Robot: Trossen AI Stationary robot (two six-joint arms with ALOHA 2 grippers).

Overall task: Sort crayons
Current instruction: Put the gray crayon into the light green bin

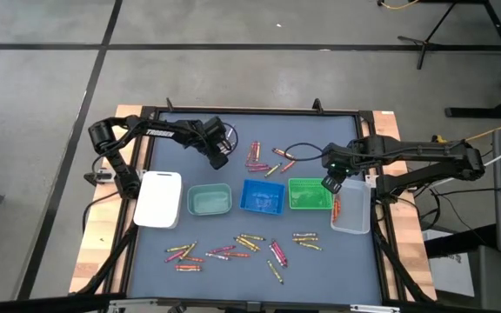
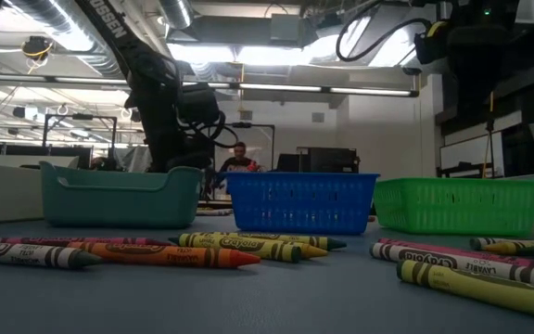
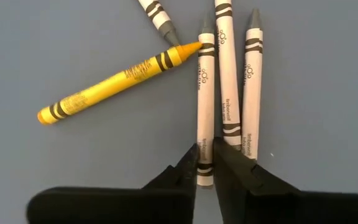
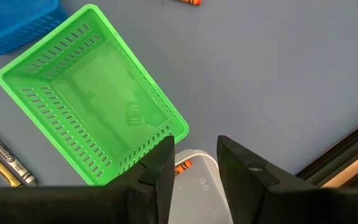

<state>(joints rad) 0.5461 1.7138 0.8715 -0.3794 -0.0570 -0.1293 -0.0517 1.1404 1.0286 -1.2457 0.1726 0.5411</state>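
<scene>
Crayons lie in two scatters on the dark table: a far group [image 1: 268, 158] and a near group [image 1: 242, 248]. My left gripper [image 1: 218, 159] is down at the far group and shut on a grey crayon [image 3: 205, 93]. That crayon lies beside two more grey crayons [image 3: 229, 68] and a yellow crayon [image 3: 117, 84]. My right gripper [image 1: 330, 184] hangs open above the gap between the green tray [image 4: 86, 106] and the clear tray [image 4: 194, 186], with nothing between its fingers. My left gripper pinches the grey crayon near its flat back end [image 3: 205, 146] between its two fingers [image 3: 182, 171]. The fingers come steeply from above and lie across the crayon. The crayon lies flat on the table, alongside the neighbouring grey crayon.
Five trays stand in a row across the table's middle: white [image 1: 159, 198], teal [image 1: 210, 200], blue [image 1: 263, 196], green [image 1: 309, 193] and clear [image 1: 351, 209]. An orange crayon [image 4: 184, 165] lies in the clear tray. A cable loop [image 1: 303, 149] lies at the far right.
</scene>
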